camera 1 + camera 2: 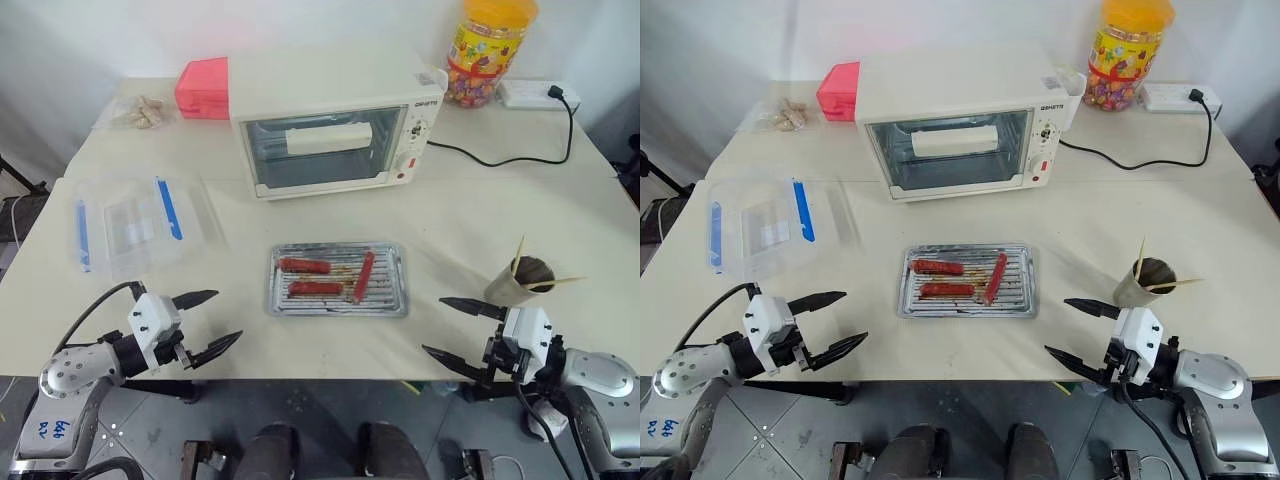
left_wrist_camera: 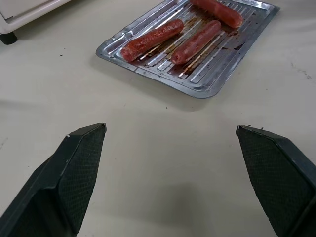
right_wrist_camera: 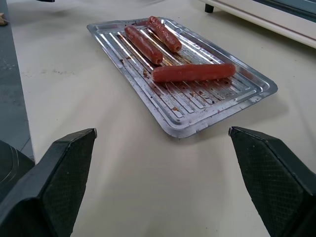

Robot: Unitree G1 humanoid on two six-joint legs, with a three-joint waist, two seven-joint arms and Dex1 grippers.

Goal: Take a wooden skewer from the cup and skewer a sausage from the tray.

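Both pincers are seen spread wide and empty above the near edge of the tabletop (image 1: 480, 215) — the left pincer (image 1: 207, 322) to the left of the tray (image 1: 338, 306), the right pincer (image 1: 452, 331) to its right, each aimed inward toward it. From the head views the whole layout is given: the tray at the middle, three sausages on it, and the cup (image 1: 520, 281) just beyond the right pincer, with wooden skewers (image 1: 517, 254) standing out of it at angles. Further back a toaster oven (image 1: 335, 125), a clear plastic box with blue clips (image 1: 140, 218), a pink box (image 1: 203, 88), a candy jar (image 1: 486, 50) and a power strip (image 1: 536, 94) are seen. In the wrist views the ribbed base and brown grease marks are shown closely. One sausage (image 3: 193, 72) is laid crosswise — nearest the right pincer — while two lie side by side.
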